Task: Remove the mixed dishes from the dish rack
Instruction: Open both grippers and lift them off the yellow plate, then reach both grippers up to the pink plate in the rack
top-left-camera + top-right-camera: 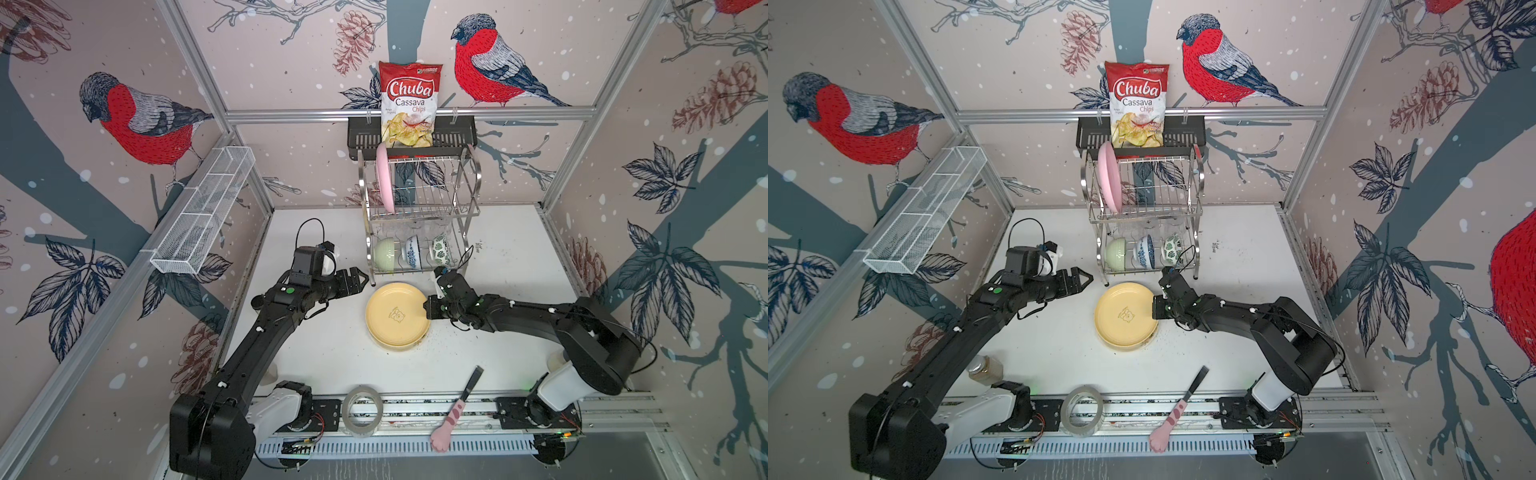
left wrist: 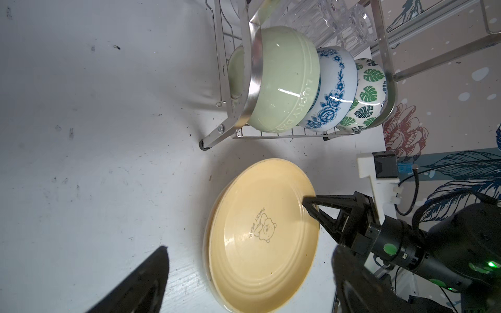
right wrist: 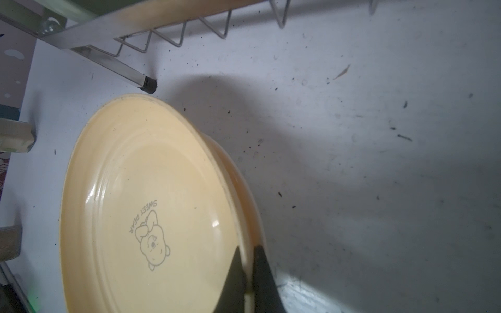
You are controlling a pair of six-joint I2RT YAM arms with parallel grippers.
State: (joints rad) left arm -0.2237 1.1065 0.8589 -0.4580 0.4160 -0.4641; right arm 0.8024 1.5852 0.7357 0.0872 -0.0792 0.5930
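Edges: your right gripper (image 3: 247, 252) is clamped on the right rim of the yellow plate (image 1: 395, 316). That plate lies flat on a second plate (image 1: 401, 348), on the table (image 1: 316, 340) in front of the rack (image 1: 424, 215). Its far edge sits just beside a rack foot; I cannot tell if they touch.

Your left gripper (image 1: 360, 277) hangs with its jaws wide apart and empty, left of the stack near the rack's front-left corner. There is open table on both sides of the stack.

Rack: the pink plate (image 1: 385, 178) stands upright at the left of the top tier. The green bowl (image 2: 284, 81), blue bowl (image 2: 334, 89) and leaf bowl (image 2: 370, 92) stand on edge below. The glasses (image 2: 339, 24) are behind them.

Surface: the table is white, scuffed and dark-specked. The walls carry a bird print.

Writing: the bag (image 1: 409, 104) reads "Chuba Cassava Chips". The green bowl reads "LUCKY". The yellow plate reads "SWEET" beside a bear drawing.
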